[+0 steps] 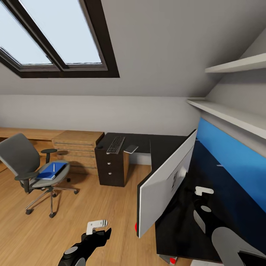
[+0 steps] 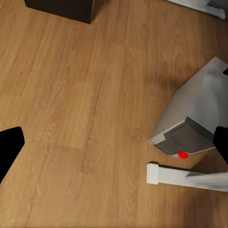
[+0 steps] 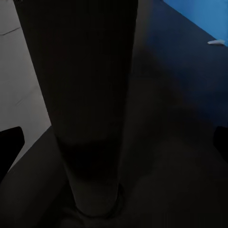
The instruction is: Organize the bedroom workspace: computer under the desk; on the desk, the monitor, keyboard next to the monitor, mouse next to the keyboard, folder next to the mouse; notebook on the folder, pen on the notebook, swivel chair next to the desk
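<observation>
Nearest, at six o'clock in the head view, the left gripper (image 1: 96, 226) hangs released over bare floor (image 1: 74, 207). At four o'clock the right gripper (image 1: 202, 193) hovers spread by the monitor (image 1: 166, 183), whose black stand (image 3: 90, 118) rises between its fingertips. The monitor stands on the desk (image 1: 177, 225); closing squarely on that stand seems wisest. Farther, at eight o'clock, the keyboard (image 1: 116, 144) lies on the desk; at nine o'clock the folder (image 1: 51, 170) rests on the swivel chair (image 1: 26, 162). No readable writing.
</observation>
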Controlling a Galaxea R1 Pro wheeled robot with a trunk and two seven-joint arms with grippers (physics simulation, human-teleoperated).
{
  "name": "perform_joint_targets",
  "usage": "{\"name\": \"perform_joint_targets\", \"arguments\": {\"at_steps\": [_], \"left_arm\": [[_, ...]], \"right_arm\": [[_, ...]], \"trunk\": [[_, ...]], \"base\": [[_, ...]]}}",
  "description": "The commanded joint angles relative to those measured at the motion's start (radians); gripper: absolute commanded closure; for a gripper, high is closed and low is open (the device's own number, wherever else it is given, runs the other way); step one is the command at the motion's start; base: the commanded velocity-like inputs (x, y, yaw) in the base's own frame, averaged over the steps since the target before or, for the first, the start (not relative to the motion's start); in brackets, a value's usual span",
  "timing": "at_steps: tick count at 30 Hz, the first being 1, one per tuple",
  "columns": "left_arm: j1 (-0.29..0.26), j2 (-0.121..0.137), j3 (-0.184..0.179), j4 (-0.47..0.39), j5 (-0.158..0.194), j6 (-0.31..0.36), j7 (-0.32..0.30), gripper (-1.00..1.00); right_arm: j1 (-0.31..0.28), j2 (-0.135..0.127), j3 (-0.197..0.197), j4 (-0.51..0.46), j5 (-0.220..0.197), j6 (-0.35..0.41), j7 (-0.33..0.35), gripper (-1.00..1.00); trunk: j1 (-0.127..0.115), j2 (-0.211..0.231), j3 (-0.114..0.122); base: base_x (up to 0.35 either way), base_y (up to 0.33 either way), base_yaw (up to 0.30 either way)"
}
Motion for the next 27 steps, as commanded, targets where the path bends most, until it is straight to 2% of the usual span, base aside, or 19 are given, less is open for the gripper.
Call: {"name": "perform_joint_targets", "arguments": {"at_steps": [1, 27], "left_arm": [[-0.001, 0.001, -0.003, -0.001, 0.011, 0.001, 0.01, -1.0], [-0.001, 0.0, -0.007, 0.0, 0.011, 0.001, 0.01, -1.0]], "right_arm": [[-0.001, 0.001, -0.004, 0.002, 0.005, -0.003, -0.001, -1.0], [-0.001, 0.001, -0.004, 0.003, 0.005, -0.004, -0.001, -1.0]], "trunk": [[0.001, -0.001, -0.001], [0.001, -0.001, -0.001]], "base": [[0.002, 0.0, 0.0], [0.064, 0.0, 0.0]]}}
